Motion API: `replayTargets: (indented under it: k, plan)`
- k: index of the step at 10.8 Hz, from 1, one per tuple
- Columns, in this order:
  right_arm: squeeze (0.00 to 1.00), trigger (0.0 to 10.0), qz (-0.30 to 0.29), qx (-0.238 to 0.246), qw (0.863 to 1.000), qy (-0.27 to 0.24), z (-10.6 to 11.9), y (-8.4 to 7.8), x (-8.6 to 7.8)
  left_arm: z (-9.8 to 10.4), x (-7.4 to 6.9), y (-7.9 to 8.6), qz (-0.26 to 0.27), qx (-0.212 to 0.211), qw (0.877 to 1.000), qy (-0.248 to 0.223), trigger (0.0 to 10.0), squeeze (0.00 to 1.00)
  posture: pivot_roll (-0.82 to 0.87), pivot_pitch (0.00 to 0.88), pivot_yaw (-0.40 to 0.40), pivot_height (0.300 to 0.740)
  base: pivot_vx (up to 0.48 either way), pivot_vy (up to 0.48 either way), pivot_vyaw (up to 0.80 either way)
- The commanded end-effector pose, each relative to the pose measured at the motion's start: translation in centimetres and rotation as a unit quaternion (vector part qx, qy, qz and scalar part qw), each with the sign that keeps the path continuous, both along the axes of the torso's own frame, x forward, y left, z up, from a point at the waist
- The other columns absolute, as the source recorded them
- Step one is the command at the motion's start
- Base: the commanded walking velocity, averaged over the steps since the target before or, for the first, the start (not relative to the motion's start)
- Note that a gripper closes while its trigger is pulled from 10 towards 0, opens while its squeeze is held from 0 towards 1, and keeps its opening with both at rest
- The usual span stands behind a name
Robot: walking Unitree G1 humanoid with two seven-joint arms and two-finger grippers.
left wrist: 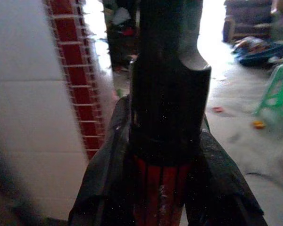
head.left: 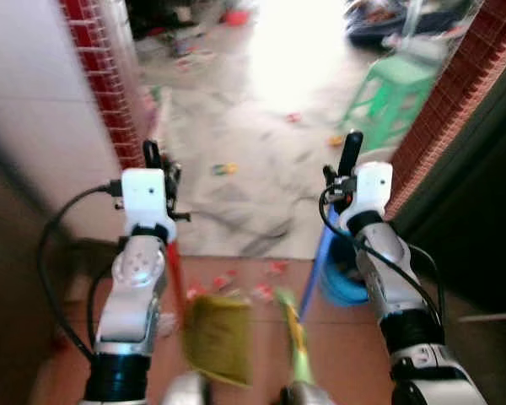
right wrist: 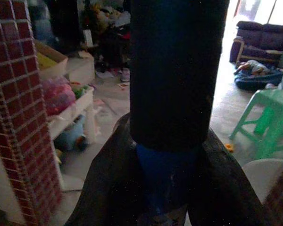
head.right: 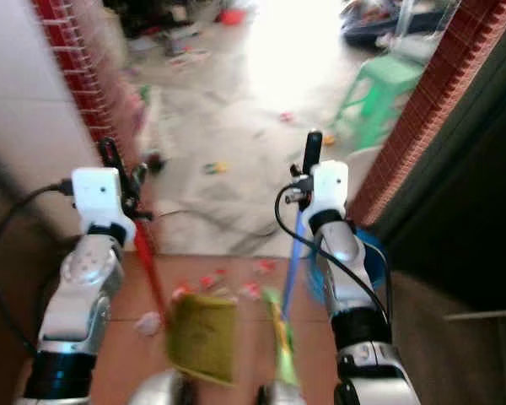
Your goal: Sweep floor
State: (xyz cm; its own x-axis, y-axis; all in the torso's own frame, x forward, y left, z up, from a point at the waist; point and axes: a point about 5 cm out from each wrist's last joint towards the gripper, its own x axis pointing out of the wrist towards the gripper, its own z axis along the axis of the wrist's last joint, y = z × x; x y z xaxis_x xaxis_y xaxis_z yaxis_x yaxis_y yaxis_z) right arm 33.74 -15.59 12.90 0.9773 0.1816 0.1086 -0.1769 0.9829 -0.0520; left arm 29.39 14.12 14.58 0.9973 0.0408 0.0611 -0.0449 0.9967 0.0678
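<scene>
The left hand is clenched on a red dustpan handle, which slopes down from it to a yellow-olive dustpan on the near terracotta tiles. The left wrist view shows the red shaft gripped between the two black fingers.

The right hand is clenched on a blue handle that runs down toward a green piece just right of the dustpan; blur hides what that piece is. In the right wrist view the blue shaft sits between the fingers.

Small red and white scraps lie on the tiles just beyond the dustpan. More litter is scattered over the grey floor farther off. A red-tiled pillar stands at far left, a brick wall at right, with a green stool beside it. A blue tub sits on the floor behind the right arm.
</scene>
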Motion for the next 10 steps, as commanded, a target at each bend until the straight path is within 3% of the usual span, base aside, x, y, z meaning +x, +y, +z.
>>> replayTargets:
  k: [1, 3, 5, 10]
  plan:
    - [0.0, 10.0, -0.012, -0.001, 1.0, -0.011, 0.5, -0.7, 0.0, 1.3, 0.0, -0.7, -0.009, 0.003, 1.0, -0.024, 10.0, 0.0, 0.03, 0.032, -0.03, 0.74, 0.0, 0.48, 0.0]
    - [0.0, 10.0, -0.013, -0.002, 1.0, -0.008, 0.4, -0.7, 0.0, 2.1, -0.2, -0.7, -0.009, 0.017, 0.998, -0.053, 10.0, 0.0, 0.03, 0.035, -0.031, 0.74, 0.0, 0.24, 0.0]
    - [0.0, 10.0, -0.012, -0.002, 1.0, -0.006, 0.3, -0.7, 0.0, 1.9, -0.4, -0.3, 0.001, 0.058, 0.997, -0.052, 10.0, 0.0, 0.04, 0.036, -0.033, 0.74, 0.0, 0.0, 0.0]
    - [0.0, 10.0, -0.014, 0.002, 1.0, -0.015, 0.7, -0.8, 0.2, 0.6, 0.3, -0.1, 0.03, 0.078, 0.996, -0.038, 10.0, 0.0, 0.03, 0.032, -0.034, 0.74, 0.0, 0.0, 0.0]
